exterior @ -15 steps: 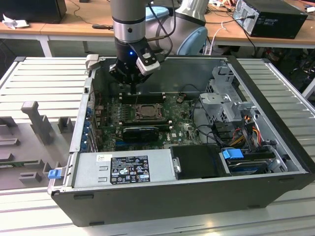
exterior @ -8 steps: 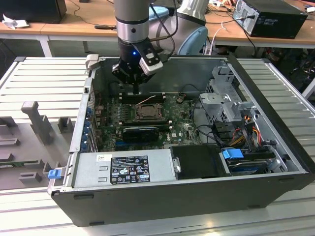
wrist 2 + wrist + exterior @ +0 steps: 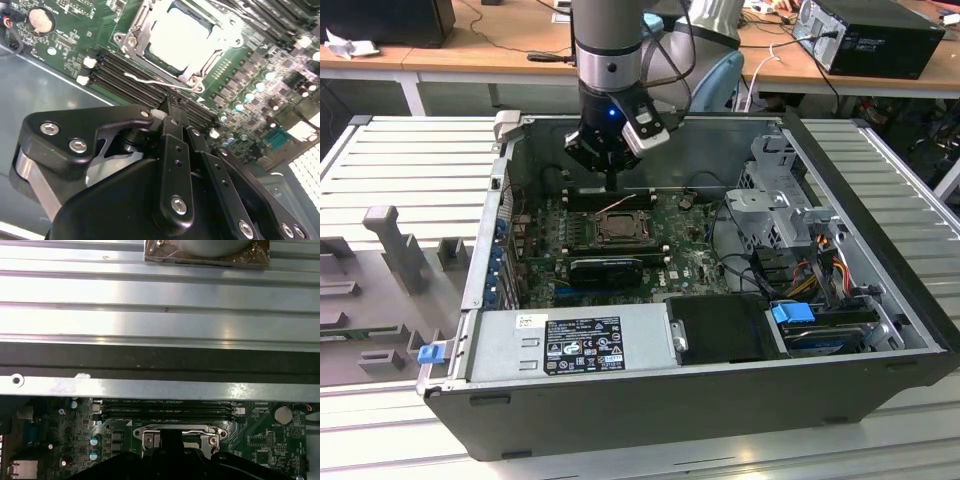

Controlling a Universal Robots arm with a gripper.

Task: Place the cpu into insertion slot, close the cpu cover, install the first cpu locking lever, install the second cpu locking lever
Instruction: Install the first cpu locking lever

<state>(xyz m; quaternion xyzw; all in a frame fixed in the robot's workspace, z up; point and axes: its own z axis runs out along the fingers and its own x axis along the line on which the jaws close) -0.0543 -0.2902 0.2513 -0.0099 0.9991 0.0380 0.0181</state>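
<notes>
In the exterior view my gripper [image 3: 611, 186] hangs inside the open computer case, just behind the insertion slot [image 3: 618, 228] and over the memory slots. Its fingers are together with nothing between them. In the second wrist view the cpu [image 3: 182, 37] lies flat in the slot, its pale metal face showing through the window of the cpu cover [image 3: 136, 36], which lies down around it. A thin wire locking lever [image 3: 150, 81] runs loose along the socket's near side, close to my gripper [image 3: 174, 102]. The first wrist view has the socket [image 3: 177, 434] just beyond the gripper's dark body.
Long black memory slots [image 3: 125, 77] lie between gripper and socket. A black finned block [image 3: 607, 270] sits in front of the socket, a grey power supply [image 3: 575, 340] nearer still. The drive cage [image 3: 775, 200] and cables crowd the exterior view's right. A coin cell [image 3: 41, 19] sits on the board.
</notes>
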